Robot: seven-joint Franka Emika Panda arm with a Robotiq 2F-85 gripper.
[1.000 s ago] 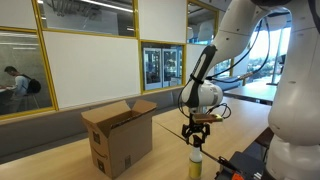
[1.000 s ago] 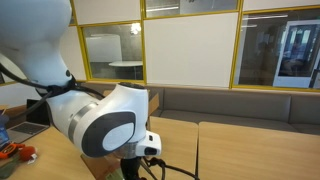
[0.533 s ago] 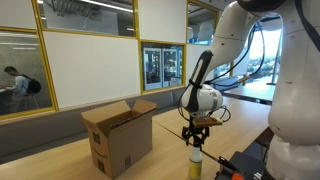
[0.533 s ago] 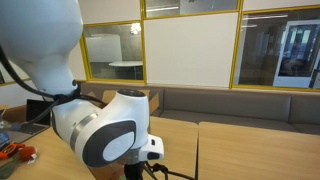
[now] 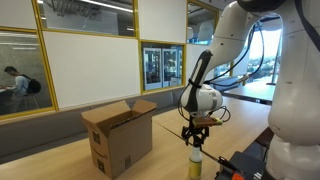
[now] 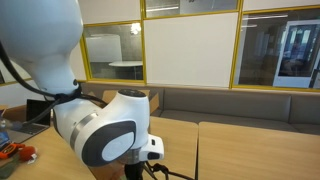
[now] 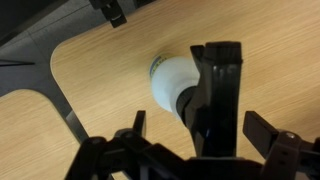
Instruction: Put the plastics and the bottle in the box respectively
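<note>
The bottle point(image 5: 196, 165) stands upright on the wooden table, slim and yellowish with a dark cap. My gripper point(image 5: 197, 138) hangs right above its cap, jaws open and pointing down. In the wrist view the bottle point(image 7: 170, 80) shows from above, its pale body partly covered by a black bar. There my gripper point(image 7: 200, 126) is spread wide, with one finger on either side and nothing held. The brown cardboard box point(image 5: 118, 135) stands beside the bottle with its top flaps open. The plastics are out of view.
The table's rounded edge point(image 7: 60, 85) runs close to the bottle. Black gear with red parts point(image 5: 245, 165) lies by the robot base. In an exterior view the white arm point(image 6: 95, 125) fills the foreground. A long bench point(image 6: 240, 102) lines the glass wall.
The arm's upper links have shifted slightly. The gripper stays open above the bottle, in nearly the same place.
</note>
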